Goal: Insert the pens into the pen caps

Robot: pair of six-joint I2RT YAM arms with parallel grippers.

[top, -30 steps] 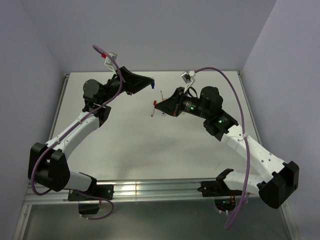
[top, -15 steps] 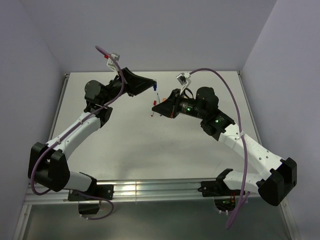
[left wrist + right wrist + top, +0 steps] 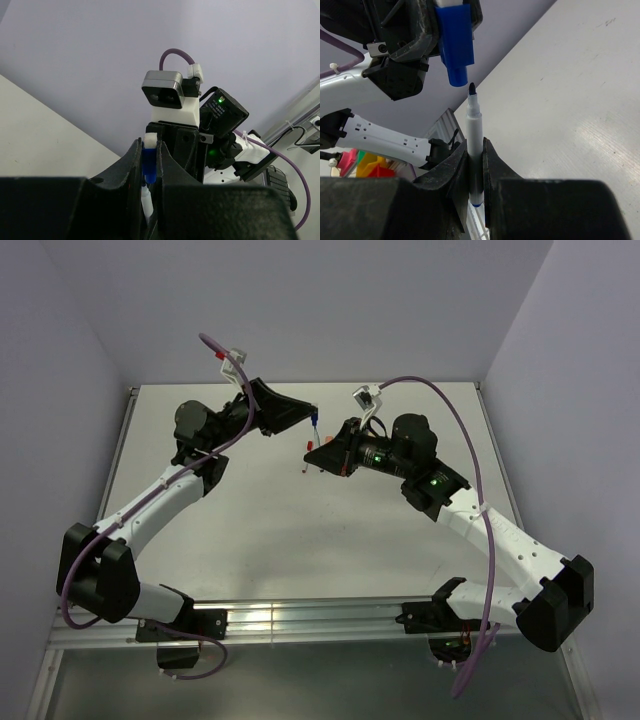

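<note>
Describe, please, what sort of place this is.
Probably a robotics lab test cell: a left arm and right arm bolted to a rail at the edge of a white table, plain walls around it, and a pen and cap gripped in the jaws.

The dark blue plastic pen cap (image 3: 455, 45), in the left gripper's (image 3: 148, 150) jaws, sits just above the tip of the thin white pen (image 3: 474, 125) in the right gripper's (image 3: 475, 150) jaws.

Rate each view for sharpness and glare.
Top external: even light, sharp, glare on the near rail. Left wrist: cap sharp, left gripper dark and soft. Right wrist: pen and cap crisp, right gripper blurred, table bright with sheen.
</note>
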